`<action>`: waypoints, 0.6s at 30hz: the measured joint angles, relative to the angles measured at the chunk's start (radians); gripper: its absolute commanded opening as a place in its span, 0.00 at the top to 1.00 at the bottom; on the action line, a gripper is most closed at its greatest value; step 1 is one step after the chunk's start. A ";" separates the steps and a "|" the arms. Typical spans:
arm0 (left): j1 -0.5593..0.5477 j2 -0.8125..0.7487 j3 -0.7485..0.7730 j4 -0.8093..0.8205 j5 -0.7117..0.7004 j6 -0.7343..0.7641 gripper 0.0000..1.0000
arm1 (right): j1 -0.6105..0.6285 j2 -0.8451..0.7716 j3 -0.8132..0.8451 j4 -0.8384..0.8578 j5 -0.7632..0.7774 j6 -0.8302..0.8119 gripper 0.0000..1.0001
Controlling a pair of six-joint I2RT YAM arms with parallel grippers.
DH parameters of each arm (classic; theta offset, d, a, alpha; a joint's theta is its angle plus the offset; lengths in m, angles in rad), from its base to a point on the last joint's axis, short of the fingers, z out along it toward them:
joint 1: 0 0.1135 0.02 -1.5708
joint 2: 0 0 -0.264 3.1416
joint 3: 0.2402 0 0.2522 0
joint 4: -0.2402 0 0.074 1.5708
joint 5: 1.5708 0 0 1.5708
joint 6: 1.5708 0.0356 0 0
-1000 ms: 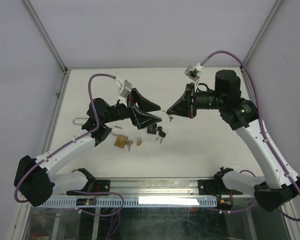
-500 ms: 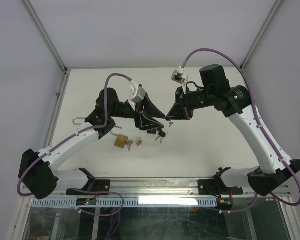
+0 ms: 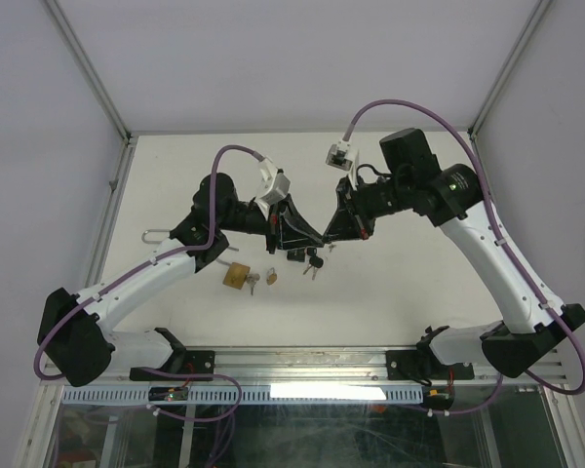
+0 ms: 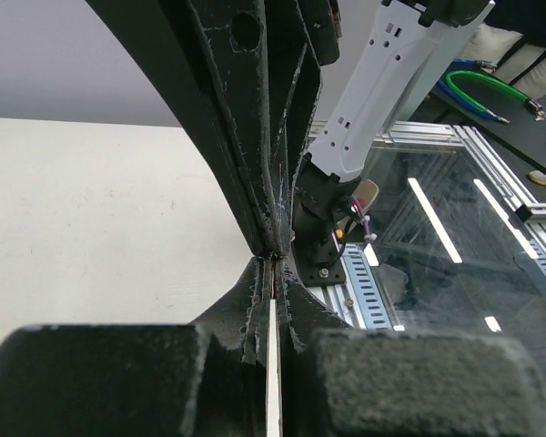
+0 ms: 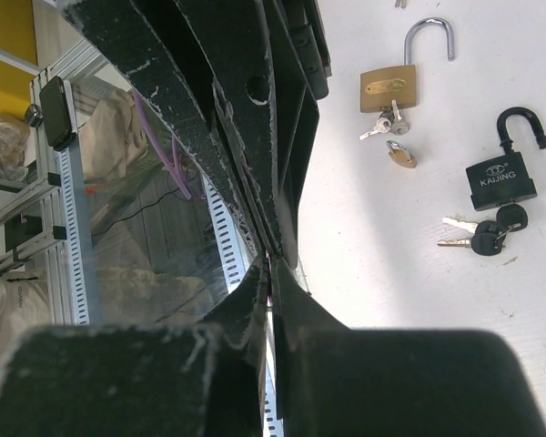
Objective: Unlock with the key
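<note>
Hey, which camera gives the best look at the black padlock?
The right wrist view: the black padlock lies in full sight, shackle open, keys beside it. The top view shows only a small dark shape. The left wrist view misses it.

Blk padlock [image 5: 500, 180], shackle open, keys [image 5: 478, 238] beside.

Table [image 3: 390, 283]: left padlock [image 3: 237, 277] nearer the bases. Right padlock [image 3: 296, 253] behind and to its right, key bunch [image 3: 314, 261] just beside that. Left gripper [image 3: 317, 237] and right gripper [image 3: 330, 234] tip to tip above the right padlock.
</note>
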 measured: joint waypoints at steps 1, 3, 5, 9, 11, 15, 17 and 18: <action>0.000 0.000 0.000 0.000 0.000 0.000 1.00 | 0.001 0.000 0.000 -0.001 0.000 -0.003 1.00; 0.000 0.000 0.000 -0.001 -0.001 0.000 1.00 | 0.001 0.000 0.000 0.000 0.000 -0.003 0.96; 0.000 -0.001 0.000 -0.002 -0.008 -0.005 1.00 | 0.001 0.000 0.000 0.003 0.001 -0.003 0.71; -0.001 -0.010 -0.003 -0.002 -0.034 -0.023 1.00 | -0.005 -0.035 -0.046 0.062 0.003 0.008 0.57; -0.002 -0.020 -0.004 0.000 -0.040 -0.028 1.00 | -0.010 -0.074 -0.101 0.097 0.003 0.013 0.59; -0.002 -0.040 -0.005 0.007 -0.053 -0.032 1.00 | -0.017 -0.120 -0.168 0.149 0.001 0.034 0.74; -0.002 -0.043 -0.005 0.011 -0.058 -0.032 1.00 | -0.019 -0.122 -0.175 0.167 -0.002 0.045 0.66; -0.001 -0.043 -0.005 0.011 -0.061 -0.032 1.00 | -0.020 -0.122 -0.177 0.177 -0.005 0.051 0.61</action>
